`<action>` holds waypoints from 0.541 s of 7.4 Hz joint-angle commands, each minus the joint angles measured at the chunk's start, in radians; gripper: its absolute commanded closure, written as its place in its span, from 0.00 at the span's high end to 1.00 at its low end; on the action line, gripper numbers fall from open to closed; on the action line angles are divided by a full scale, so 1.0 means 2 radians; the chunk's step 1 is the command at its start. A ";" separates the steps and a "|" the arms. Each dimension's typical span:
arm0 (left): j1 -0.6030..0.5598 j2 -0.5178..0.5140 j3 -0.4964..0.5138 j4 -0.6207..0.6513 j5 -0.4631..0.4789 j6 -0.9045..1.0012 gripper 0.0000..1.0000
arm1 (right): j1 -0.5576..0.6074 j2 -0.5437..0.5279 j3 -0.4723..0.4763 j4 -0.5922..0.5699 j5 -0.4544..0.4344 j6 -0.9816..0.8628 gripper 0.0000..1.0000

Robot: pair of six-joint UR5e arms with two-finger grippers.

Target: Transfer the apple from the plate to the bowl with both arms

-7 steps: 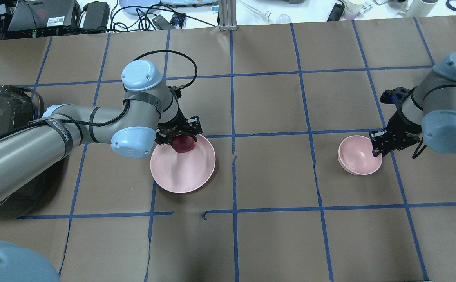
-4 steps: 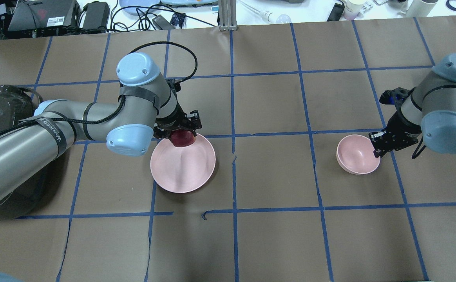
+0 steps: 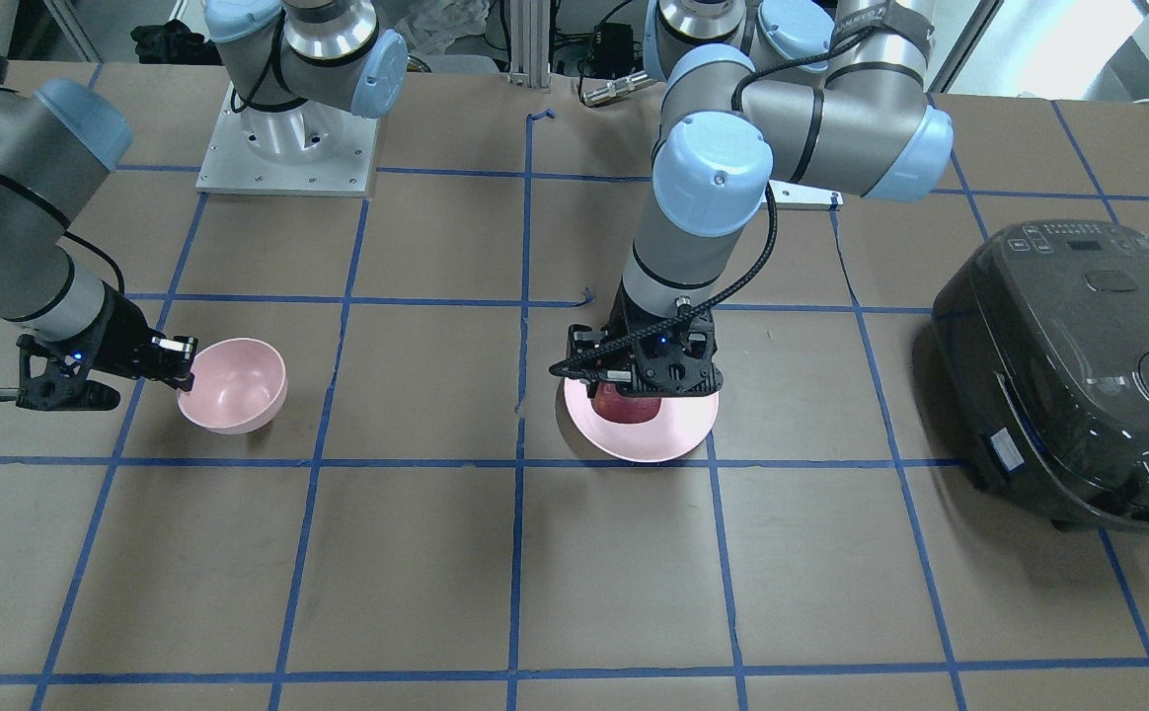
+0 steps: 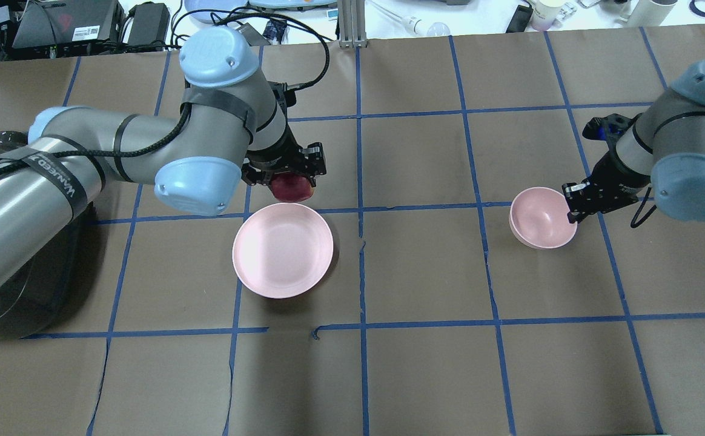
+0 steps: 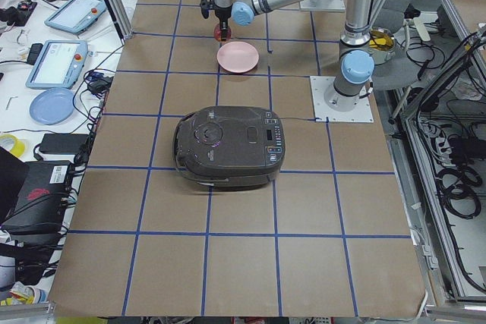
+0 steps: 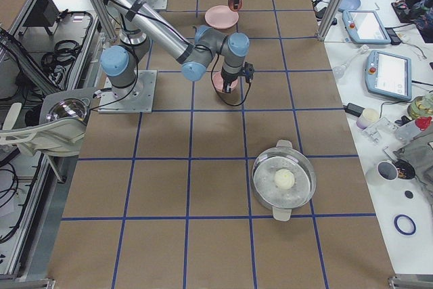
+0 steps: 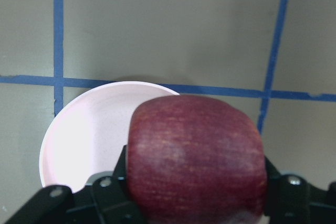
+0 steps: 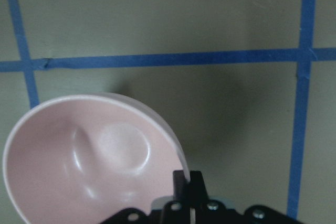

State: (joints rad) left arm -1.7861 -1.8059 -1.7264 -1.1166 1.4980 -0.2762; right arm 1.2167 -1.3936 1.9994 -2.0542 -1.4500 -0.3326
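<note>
Clamps the apple (image 4: pixel 295 190) in the left gripper (image 4: pixel 287 180) above the plate (image 4: pixel 268 269), and pinches the bowl (image 4: pixel 537 219) by its rim with the right gripper (image 4: pixel 572 213).

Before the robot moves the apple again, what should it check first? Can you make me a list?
1. Apple held tight: ok. The left gripper is shut on both sides of the apple.
2. Apple lifted off the plate: ok. The plate is bare below it.
3. Bowl held: ok. The right gripper pinches its rim.
4. Bowl empty: ok. Nothing is inside.
5. Bowl level: not ok. It looks tilted.
6. Apple above the bowl: not ok. They are far apart across the table.
</note>
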 commanded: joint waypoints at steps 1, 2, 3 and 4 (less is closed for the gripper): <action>-0.024 0.004 0.053 -0.077 0.001 0.010 0.00 | 0.076 0.001 -0.006 -0.001 0.028 0.093 0.00; -0.030 -0.007 0.058 -0.075 0.002 0.010 0.00 | 0.134 0.004 -0.006 -0.004 0.030 0.130 0.00; -0.033 -0.008 0.053 -0.079 0.002 0.005 0.00 | 0.173 0.016 -0.003 -0.017 0.030 0.148 0.00; -0.036 -0.012 0.056 -0.072 -0.001 -0.003 0.00 | 0.186 0.026 0.001 -0.034 0.032 0.155 0.00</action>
State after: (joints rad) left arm -1.8487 -1.8210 -1.6190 -1.2655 1.4999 -0.2670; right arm 1.5225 -1.3655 1.9928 -2.0868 -1.3906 -0.0620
